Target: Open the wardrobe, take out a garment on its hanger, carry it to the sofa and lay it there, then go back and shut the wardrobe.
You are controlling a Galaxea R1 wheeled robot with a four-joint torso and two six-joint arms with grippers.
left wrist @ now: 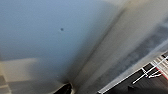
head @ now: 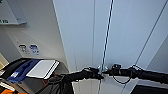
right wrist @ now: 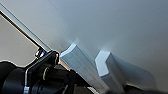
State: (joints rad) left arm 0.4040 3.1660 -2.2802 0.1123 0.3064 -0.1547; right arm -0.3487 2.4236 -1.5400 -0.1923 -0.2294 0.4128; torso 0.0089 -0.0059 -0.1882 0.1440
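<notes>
head view: the wardrobe (head: 82, 37) fills the upper and central field, its two white doors meeting at a dark vertical seam. both black arms converge at that seam, low in the field. the left gripper (head: 100, 75) comes in from the left and the right gripper (head: 106, 71) from the right, their tips just beside each other at the small pale handles (head: 102, 68). whether either set of jaws is clenched or released cannot be told. left of the wardrobe stands a pale wall (head: 37, 32) carrying small blue signs (head: 30, 48); below it lie a blue and white object (head: 42, 68) and dark fabric (head: 60, 85).

right wrist view: two pale angular handles (right wrist: 80, 65) project from the white door surface (right wrist: 120, 27), close to the camera.
</notes>
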